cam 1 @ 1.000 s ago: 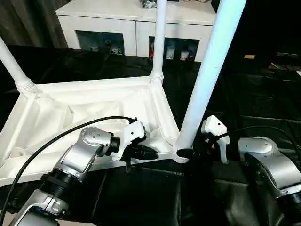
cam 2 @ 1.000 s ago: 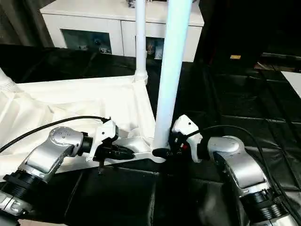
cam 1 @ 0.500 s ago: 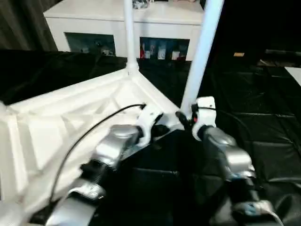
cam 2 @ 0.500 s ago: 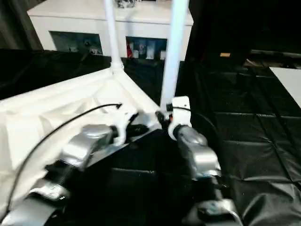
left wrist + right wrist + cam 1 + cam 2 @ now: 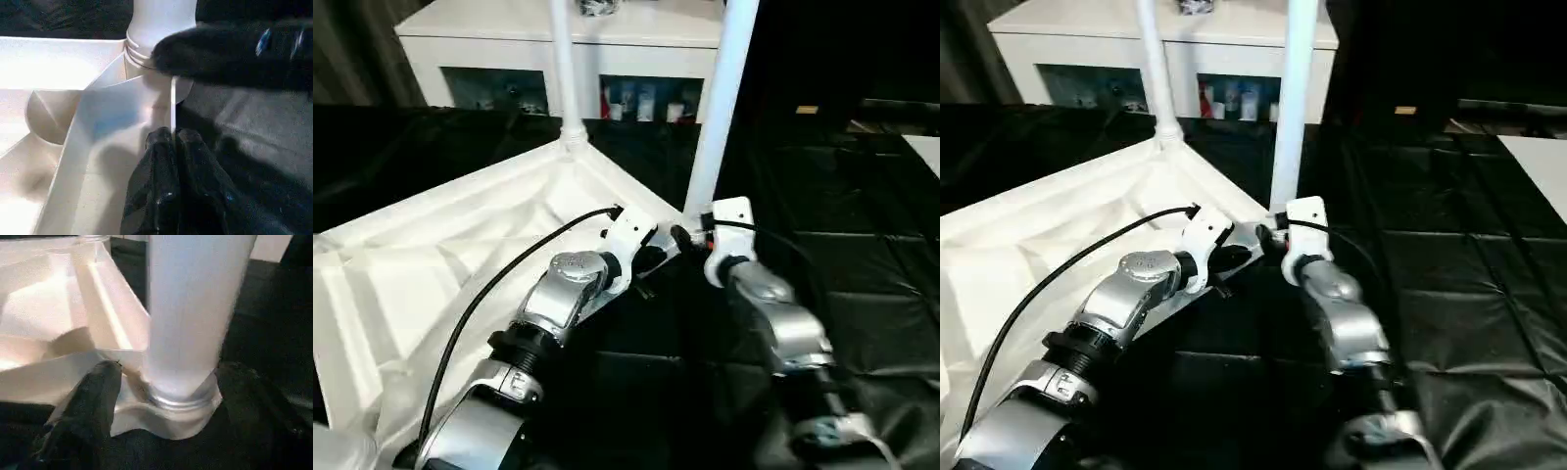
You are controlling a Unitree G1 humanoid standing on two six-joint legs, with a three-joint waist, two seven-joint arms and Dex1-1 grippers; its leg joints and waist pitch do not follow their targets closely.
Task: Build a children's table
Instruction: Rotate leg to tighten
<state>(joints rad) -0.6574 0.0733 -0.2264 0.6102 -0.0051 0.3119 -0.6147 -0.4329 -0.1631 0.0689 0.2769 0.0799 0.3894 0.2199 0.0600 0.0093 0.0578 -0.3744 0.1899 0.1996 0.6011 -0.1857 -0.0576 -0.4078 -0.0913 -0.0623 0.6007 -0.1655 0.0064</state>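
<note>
The children's table's white tabletop (image 5: 460, 255) lies upside down on black cloth, ribbed underside up. One white leg (image 5: 560, 69) stands in the far corner socket. Another leg (image 5: 720, 98) stands in the near right corner socket (image 5: 176, 401). My left gripper (image 5: 656, 257) is shut on the tabletop's thin rim (image 5: 172, 98) beside that socket. My right gripper (image 5: 690, 235) is at the base of the near leg (image 5: 195, 308), open, with one black finger (image 5: 93, 396) on each side of it and a gap showing on one side.
A white cabinet (image 5: 509, 39) with glass-fronted shelves stands behind the work. Wrinkled black cloth (image 5: 862, 245) covers the surface to the right and in front. A black cable (image 5: 499, 284) runs along my left forearm over the tabletop.
The head camera has swung and tilted, so the whole picture has shifted. Both grippers remain at the same near corner, left on the rim and right at the leg's base.
</note>
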